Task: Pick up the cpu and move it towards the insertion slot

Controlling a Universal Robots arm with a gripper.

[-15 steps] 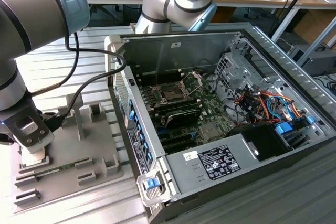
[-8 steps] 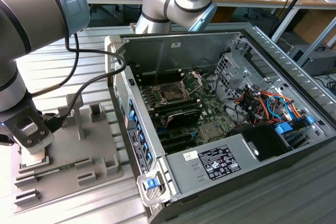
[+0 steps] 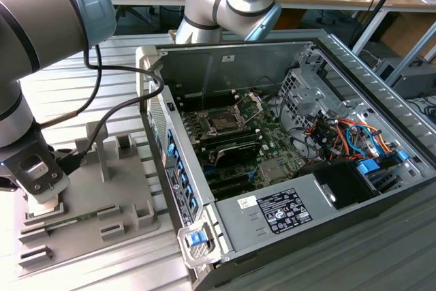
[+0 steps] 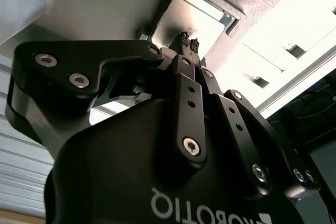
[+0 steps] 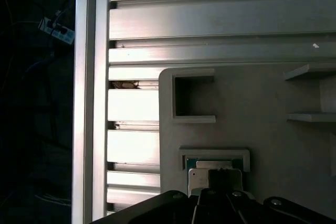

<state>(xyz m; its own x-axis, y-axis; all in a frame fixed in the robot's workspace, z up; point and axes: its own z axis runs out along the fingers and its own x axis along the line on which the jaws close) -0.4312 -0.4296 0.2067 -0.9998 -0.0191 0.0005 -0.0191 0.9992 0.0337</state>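
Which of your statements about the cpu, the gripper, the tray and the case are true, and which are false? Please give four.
1. The cpu lies in a recess of the grey tray. True.
2. The gripper hangs over the slot inside the case. False: it is at the tray, right by the cpu, and the slot is far from it.
3. The case is open, with the green board and the slot in sight. True.
4. The tray stands inside the case. False: it lies outside the case, at the exterior view's left.
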